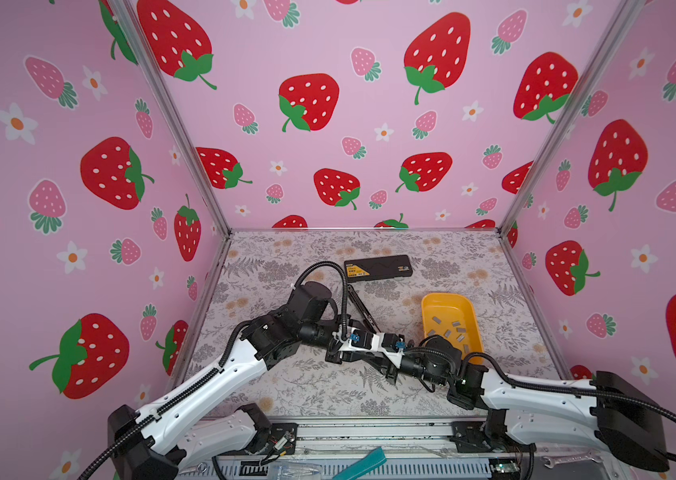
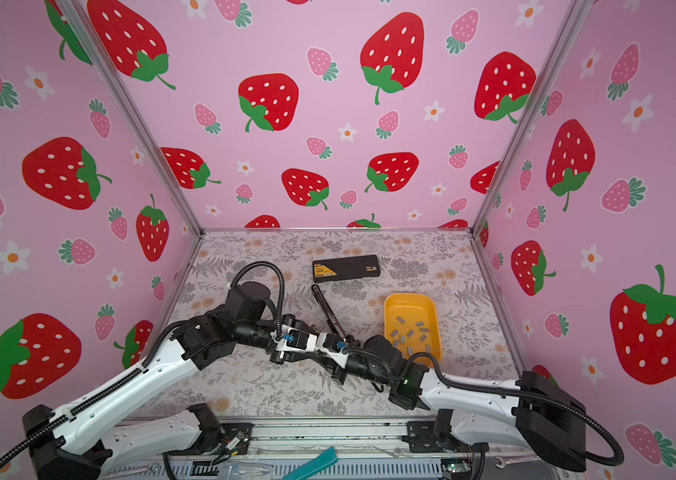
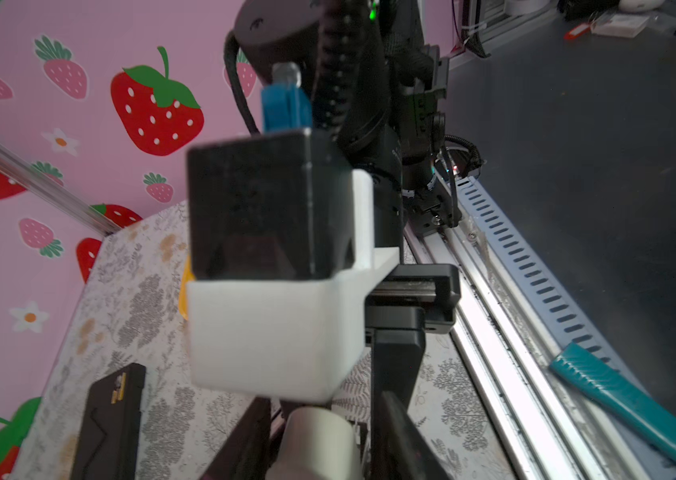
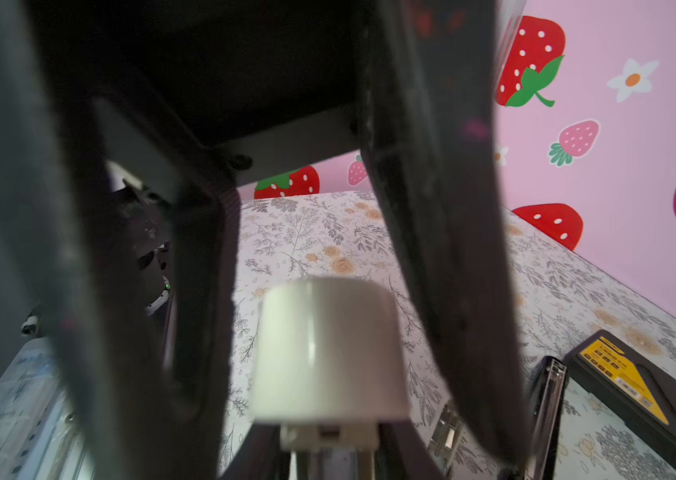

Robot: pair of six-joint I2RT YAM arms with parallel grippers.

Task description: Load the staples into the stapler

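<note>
Toward the table's (image 1: 506,332) right edge, the yellow tray (image 1: 428,305) holds the staples (image 1: 455,322).

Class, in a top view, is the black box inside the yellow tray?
No, the black box lies outside the yellow tray, farther back.
</note>
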